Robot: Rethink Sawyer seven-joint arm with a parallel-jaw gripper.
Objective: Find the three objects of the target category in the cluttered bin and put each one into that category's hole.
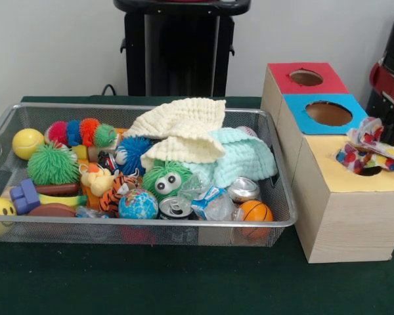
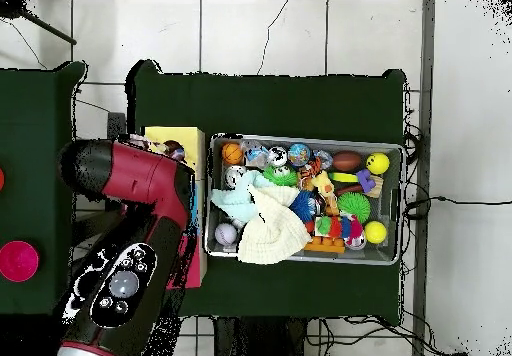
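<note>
You've got a crinkly multicoloured wrapper (image 1: pixel 374 149) sitting right over the dark hole in the yellow top of the pale wooden sorting box (image 1: pixel 341 223), and the black gripper (image 1: pixel 389 126) is on it from above; you can't tell whether its fingers are apart or clamped on the wrapper. Behind that hole you see the blue panel (image 1: pixel 324 113) and the red panel (image 1: pixel 305 77), each with a round hole. Left of the box, the wire mesh bin (image 1: pixel 59 231) is packed: a cream knitted cloth (image 1: pixel 180 125) on a mint knitted cloth (image 1: pixel 246 157), a green fuzzy toy with googly eyes (image 1: pixel 165 180), a small globe ball (image 1: pixel 138 205), a crushed can (image 1: pixel 176 209), an orange mini basketball (image 1: pixel 255 211). From overhead, the red arm (image 2: pixel 135 232) covers most of the box, on the green table (image 2: pixel 270 97).
</note>
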